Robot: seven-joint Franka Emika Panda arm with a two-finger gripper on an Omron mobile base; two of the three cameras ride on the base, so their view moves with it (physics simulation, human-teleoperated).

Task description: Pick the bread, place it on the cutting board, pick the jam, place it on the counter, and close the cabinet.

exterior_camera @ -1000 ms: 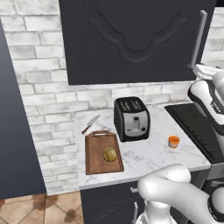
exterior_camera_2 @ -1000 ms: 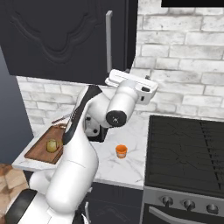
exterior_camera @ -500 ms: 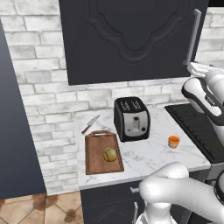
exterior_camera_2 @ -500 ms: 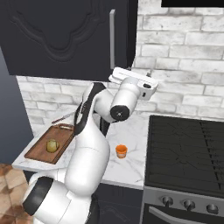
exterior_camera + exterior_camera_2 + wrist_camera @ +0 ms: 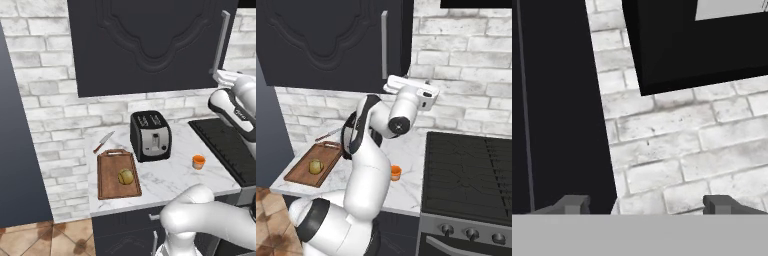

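Simulated kitchen. The bread [image 5: 125, 176], a small round bun, lies on the reddish-brown cutting board [image 5: 109, 184] at the left end of the white marble counter [image 5: 175, 172]. The orange jam [image 5: 198, 161] jar stands on the counter right of the black toaster [image 5: 150, 135], near the stovetop [image 5: 468, 170]. A knife [image 5: 103, 142] lies behind the board by the brick wall [image 5: 45, 90]. The arm's hand is raised beside the navy cabinet [image 5: 145, 42], just under its grey bar handle [image 5: 384, 45]. The gripper [image 5: 644, 205] is empty, fingertips [image 5: 572, 204] spread wide, facing the wall at the cabinet's edge
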